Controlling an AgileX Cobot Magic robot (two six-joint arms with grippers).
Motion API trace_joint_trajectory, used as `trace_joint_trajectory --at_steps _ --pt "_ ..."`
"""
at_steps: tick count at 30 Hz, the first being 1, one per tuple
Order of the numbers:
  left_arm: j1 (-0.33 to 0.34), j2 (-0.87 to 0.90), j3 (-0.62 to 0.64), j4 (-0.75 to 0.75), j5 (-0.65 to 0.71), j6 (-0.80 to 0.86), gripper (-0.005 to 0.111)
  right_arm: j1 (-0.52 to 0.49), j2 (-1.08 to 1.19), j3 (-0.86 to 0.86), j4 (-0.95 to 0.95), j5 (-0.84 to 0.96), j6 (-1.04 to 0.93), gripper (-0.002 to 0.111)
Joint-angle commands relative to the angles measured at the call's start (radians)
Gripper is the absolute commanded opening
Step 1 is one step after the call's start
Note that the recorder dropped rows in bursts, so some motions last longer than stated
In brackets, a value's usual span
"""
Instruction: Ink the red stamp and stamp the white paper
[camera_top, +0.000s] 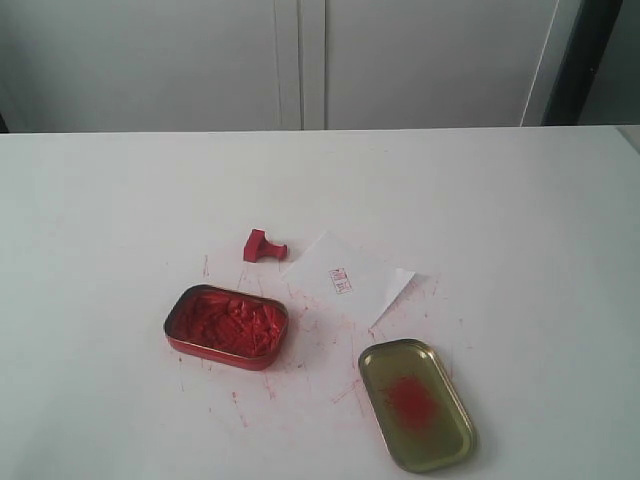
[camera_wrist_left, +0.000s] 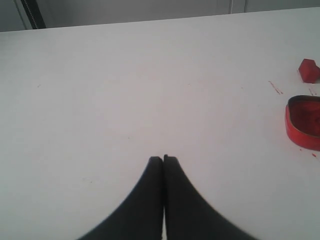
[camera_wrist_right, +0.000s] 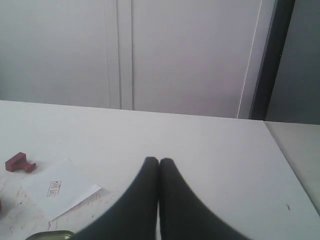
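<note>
Left fingers (camera_wrist_left: 148, 197) are pressed together tip to tip, with nothing between them, over a bare stretch of the table (camera_top: 100, 200). Right fingers (camera_wrist_right: 146, 197) are pressed together in the same way and hold nothing.

On the table the stamp (camera_top: 263, 246) lies on its side near the middle, its handle pointing right. It is just left of the paper (camera_top: 345, 278), with a small gap between them. The paper lies flat and skewed, and carries a small red imprint (camera_top: 340, 280) near its centre. An open tin (camera_top: 226, 326) of lumpy red paste sits nearer and to the left, below the stamp and apart from it. A gold lid (camera_top: 415, 403) lies inside up at the near right, with a red smear in its middle. Red specks and streaks mark the table around all four things.
</note>
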Motion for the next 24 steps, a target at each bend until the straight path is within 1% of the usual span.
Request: trace_joint_trajectory --at_steps 1,6,12,16,24 --pt "-0.003 -0.004 0.003 0.001 -0.004 -0.001 0.0 -0.005 -0.005 0.028 -0.011 -0.015 -0.009 0.0" --pt "-0.003 -0.004 0.003 0.001 -0.004 -0.001 0.0 -0.005 -0.005 0.113 -0.011 -0.05 -0.009 0.0" --pt "-0.003 -0.004 0.003 0.001 -0.004 -0.001 0.0 -0.005 -0.005 0.213 -0.011 -0.053 -0.009 0.0" --pt "-0.003 -0.004 0.003 0.001 -0.004 -0.001 0.0 -0.005 -0.005 0.269 -0.011 -0.19 -0.009 0.0" --pt "-0.003 -0.004 0.003 0.001 -0.004 -0.001 0.0 -0.005 -0.005 0.395 -0.011 -0.199 -0.009 0.0"
